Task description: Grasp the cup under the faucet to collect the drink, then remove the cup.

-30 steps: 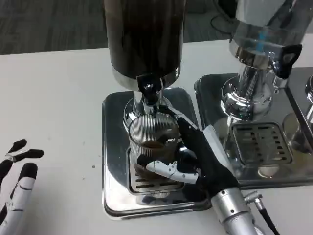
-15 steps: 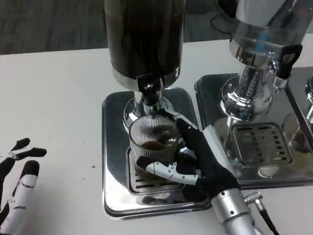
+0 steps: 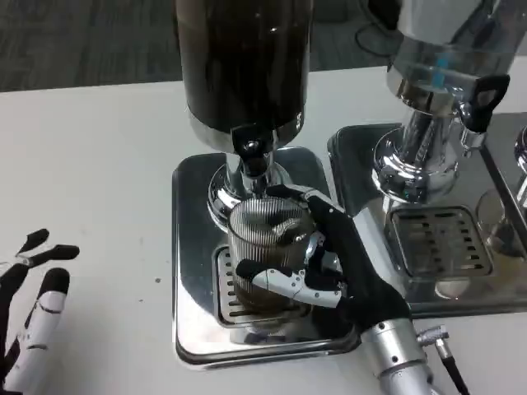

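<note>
A white desk (image 3: 99,164) carries two chrome drip trays. One tray (image 3: 193,271) sits near the centre, with a dark drink dispenser (image 3: 243,66) standing on it. The second tray (image 3: 354,164) lies just beside it at three o'clock. At eight o'clock, the left robot hand (image 3: 33,313) is held above the desk.

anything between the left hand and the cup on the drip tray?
Head view: only bare white table and the steel drip tray's left edge lie between the left hand and the cup, which the right hand grips.
</note>
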Robot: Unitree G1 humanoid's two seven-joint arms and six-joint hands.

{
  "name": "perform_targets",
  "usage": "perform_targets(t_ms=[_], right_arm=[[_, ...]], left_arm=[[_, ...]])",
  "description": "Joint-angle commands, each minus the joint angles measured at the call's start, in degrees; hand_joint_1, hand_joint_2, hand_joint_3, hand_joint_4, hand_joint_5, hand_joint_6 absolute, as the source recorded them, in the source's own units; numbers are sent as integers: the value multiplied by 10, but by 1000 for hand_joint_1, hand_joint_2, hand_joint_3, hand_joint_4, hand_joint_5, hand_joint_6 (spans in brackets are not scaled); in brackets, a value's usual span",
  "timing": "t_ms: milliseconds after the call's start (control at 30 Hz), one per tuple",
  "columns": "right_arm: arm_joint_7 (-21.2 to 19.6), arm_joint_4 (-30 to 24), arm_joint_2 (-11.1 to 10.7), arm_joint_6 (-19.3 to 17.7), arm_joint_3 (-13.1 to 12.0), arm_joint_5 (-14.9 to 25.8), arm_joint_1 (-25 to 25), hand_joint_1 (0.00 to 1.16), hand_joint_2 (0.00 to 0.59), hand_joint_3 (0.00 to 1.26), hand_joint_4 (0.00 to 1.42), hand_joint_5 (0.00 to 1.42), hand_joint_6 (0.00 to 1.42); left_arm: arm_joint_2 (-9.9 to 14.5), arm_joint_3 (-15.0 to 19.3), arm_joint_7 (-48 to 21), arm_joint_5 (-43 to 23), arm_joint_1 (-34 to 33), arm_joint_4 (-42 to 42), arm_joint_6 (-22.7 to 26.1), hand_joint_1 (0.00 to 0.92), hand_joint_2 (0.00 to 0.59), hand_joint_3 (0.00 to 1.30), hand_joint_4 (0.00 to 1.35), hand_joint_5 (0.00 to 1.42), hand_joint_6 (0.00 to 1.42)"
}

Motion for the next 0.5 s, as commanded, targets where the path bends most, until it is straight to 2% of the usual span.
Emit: perform_targets(t_ms=[33, 333, 500], right_arm=[[-11, 6, 1, -8, 0, -4, 8, 898, 186, 355, 627, 893, 1215], [-26, -3, 4, -16, 4, -14, 9, 915, 178, 375, 636, 938, 1292], [-58, -28, 5, -19, 2, -34, 23, 925, 173, 386, 646, 946, 1324]], left_arm=[[3, -5, -6, 3, 0, 2, 7, 0, 243, 464, 154, 235, 74], [12, -6, -14, 5, 0, 5, 12, 0, 236, 463, 148, 235, 74], [22, -11, -17, 17, -4, 4, 18, 0, 235, 453, 148, 235, 66]])
